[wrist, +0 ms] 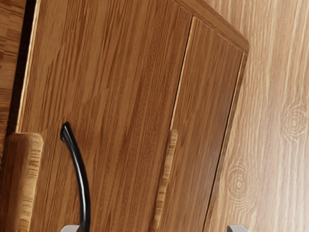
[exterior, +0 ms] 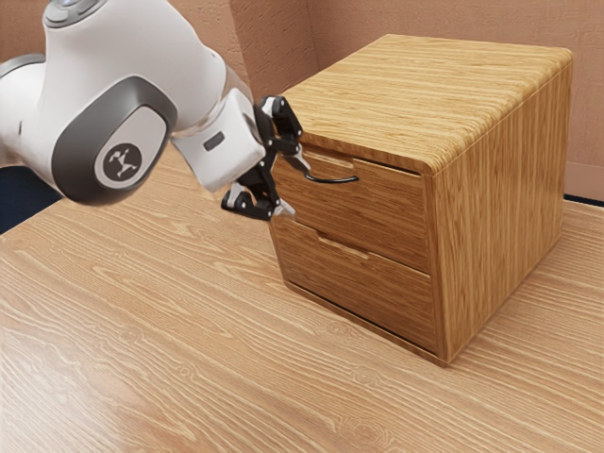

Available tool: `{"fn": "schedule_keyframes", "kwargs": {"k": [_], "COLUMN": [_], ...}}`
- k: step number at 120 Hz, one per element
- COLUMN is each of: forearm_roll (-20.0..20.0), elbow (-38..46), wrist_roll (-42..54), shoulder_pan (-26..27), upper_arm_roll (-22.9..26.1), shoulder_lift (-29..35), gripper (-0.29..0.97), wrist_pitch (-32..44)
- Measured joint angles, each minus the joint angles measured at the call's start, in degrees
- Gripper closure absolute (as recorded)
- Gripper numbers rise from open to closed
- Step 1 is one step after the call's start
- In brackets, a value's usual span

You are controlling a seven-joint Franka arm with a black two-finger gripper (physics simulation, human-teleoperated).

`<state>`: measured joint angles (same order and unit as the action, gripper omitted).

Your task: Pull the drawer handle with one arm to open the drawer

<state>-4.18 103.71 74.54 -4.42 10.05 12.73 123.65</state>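
At the left end of the upper drawer (exterior: pixel 377 203), the black handle (exterior: pixel 330 177) lies just right of the end effector (exterior: pixel 291 184), whose fingers are spread apart. The arm's joint carries a round emblem (exterior: pixel 123 162). The lower drawer (exterior: pixel 354 274) sits beneath, in the cabinet (exterior: pixel 500 189), on the counter (exterior: pixel 189 359).

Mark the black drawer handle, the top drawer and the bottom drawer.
black drawer handle (exterior: pixel 332 181): exterior view, middle of the curved bar.
top drawer (exterior: pixel 382 215): exterior view, front panel below the handle.
bottom drawer (exterior: pixel 363 283): exterior view, middle of its front panel.
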Motion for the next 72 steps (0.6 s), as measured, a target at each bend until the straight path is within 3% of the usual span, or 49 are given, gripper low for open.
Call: {"fn": "schedule_keyframes", "kwargs": {"k": [72], "forearm_roll": [1.5], "elbow": [-2.3], "wrist_roll": [4.0], "shoulder_pan": [-0.3], "upper_arm_roll": [-1.8], "shoulder_lift": [-6.3], "gripper": [0.34], "wrist_pitch": [3.9]}}
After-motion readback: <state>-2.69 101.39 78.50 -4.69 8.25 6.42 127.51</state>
